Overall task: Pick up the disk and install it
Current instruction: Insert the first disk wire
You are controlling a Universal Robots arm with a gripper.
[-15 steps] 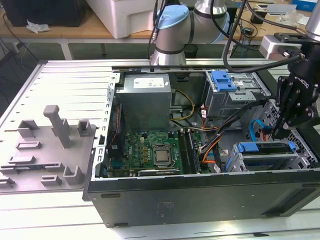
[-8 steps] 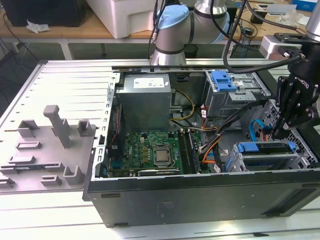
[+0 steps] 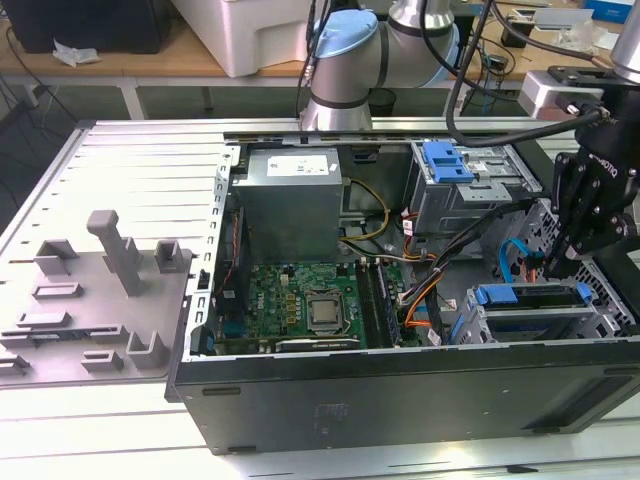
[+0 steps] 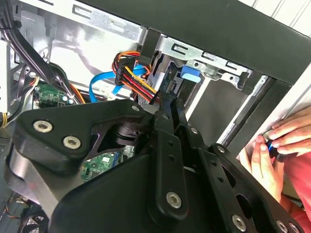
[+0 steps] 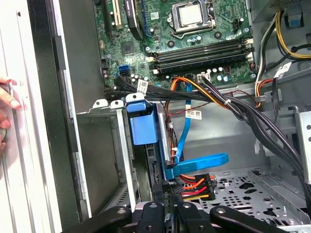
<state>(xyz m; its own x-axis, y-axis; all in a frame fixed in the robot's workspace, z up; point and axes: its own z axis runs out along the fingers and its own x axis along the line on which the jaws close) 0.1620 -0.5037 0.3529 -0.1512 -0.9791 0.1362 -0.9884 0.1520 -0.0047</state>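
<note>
The disk point(image 5: 143, 127) stands edge-on in the metal drive cage point(image 5: 99, 109) at the front corner of the open computer case, its blue carrier frame facing me. My gripper point(image 5: 167, 213) sits at the disk's rear edge, its black fingers point(image 5: 150, 218) closed in on the thin body. In the second wrist view the gripper point(image 4: 170, 114) narrows to that same edge, and the disk's blue tab point(image 4: 189, 73) shows beyond it. In the exterior view the gripper point(image 3: 557, 262) hangs just above the disk point(image 3: 530, 295) in the cage, on the exterior view's right.
A blue data cable point(image 5: 194, 164) and an orange-red-black power plug point(image 5: 194, 187) lie right beside the fingers. The motherboard point(image 3: 300, 300), power supply point(image 3: 290, 200) and an upper bay with a blue carrier point(image 3: 447, 160) fill the case. A person's hand point(image 4: 277, 145) rests outside the case wall.
</note>
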